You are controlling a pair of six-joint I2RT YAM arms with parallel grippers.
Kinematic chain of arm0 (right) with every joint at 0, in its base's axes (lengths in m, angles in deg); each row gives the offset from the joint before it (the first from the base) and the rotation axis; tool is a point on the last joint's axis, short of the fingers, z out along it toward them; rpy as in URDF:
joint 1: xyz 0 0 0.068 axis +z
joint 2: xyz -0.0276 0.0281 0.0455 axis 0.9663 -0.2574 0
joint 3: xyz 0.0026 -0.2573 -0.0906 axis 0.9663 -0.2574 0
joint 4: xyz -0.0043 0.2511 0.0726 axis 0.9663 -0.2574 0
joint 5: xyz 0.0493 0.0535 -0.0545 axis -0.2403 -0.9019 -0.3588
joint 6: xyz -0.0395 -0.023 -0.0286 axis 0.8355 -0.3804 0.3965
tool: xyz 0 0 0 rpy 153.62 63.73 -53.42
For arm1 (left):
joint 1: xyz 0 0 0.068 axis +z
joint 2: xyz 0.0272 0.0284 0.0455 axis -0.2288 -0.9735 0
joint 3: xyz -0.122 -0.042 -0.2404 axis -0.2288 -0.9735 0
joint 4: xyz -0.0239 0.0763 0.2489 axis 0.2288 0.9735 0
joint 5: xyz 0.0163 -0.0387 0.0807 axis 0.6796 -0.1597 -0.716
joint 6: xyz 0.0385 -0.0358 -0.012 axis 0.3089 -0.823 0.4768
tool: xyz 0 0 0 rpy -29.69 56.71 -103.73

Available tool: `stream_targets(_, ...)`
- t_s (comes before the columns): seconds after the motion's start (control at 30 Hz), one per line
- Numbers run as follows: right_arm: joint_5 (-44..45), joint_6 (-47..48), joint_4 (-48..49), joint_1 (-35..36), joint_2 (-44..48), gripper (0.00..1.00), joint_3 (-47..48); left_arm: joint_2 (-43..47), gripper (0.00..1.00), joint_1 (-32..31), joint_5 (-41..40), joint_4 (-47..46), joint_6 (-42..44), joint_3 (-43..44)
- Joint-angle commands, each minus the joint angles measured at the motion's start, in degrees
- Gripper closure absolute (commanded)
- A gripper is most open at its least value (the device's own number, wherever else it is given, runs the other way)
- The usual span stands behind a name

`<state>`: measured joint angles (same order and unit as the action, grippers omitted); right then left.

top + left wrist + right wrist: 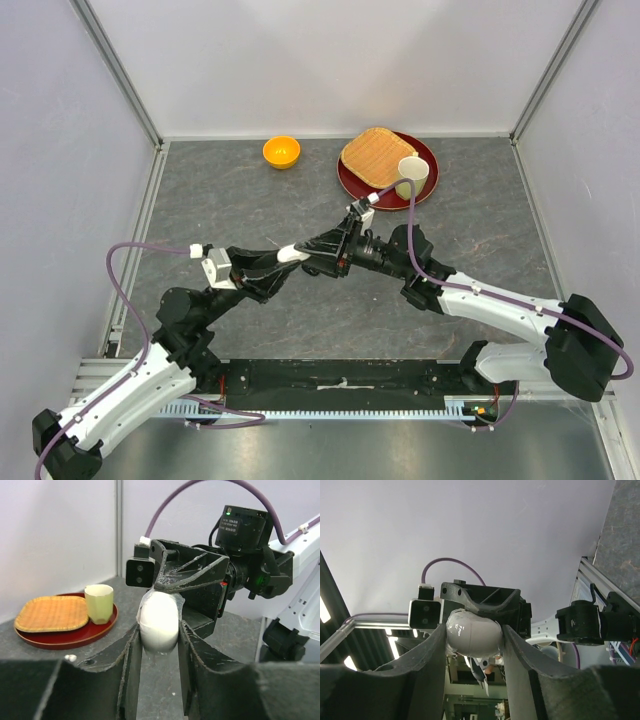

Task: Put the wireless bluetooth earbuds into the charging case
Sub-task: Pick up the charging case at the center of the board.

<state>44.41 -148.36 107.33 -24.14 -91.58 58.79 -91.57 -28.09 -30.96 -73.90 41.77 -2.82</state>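
the two arms meet over the middle of the dark surface (250,200), both holding one white oval charging case (159,620) in the air. the left fingers (129,670) are drawn in almost all the way and pinch the case's lower part from both sides. the right fingers (430,665) stand about half open and press on the same case from the opposite end, each one touching its flank. in the left wrist view a tiny white bud (70,657) lies on the surface just in front of the red plate (380,198), well apart from the case; i cannot tell where the other buds are. on the plate sit a woven tray (377,155) and a pale cup (412,170) standing upright beside it. an orange bowl (281,152) sits to the plate's left, near the back wall.
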Motion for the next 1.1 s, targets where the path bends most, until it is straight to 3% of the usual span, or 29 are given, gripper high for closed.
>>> stream_targets(0.0, -1.88, 1.54, 0.55, 1.27, 1.02, 0.85, 1.75, -1.86, 0.58, -0.16, 0.82, 1.88, -2.27, 2.28)
stream_targets(0.13, -1.88, 1.71, 0.64, 1.45, 0.93, 0.85, 1.75, -2.3, 0.53, -0.25, 1.0, 1.71, -2.88, 2.45)
stream_targets(0.47, -1.09, 1.54, 0.81, 1.62, 0.93, 0.85, 1.22, -1.78, 0.56, -0.16, 0.82, 0.22, -3.94, 2.19)
stream_targets(0.7, -0.03, 0.48, 2.04, 1.62, 1.37, 0.85, -0.27, -0.72, 0.51, -0.16, 0.65, -4.44, -4.73, 0.26)
stream_targets(1.07, 0.23, -0.57, 5.2, 1.71, 1.81, 0.85, -1.06, -2.21, 0.51, -0.16, 1.61, -3.04, -5.35, 0.52)
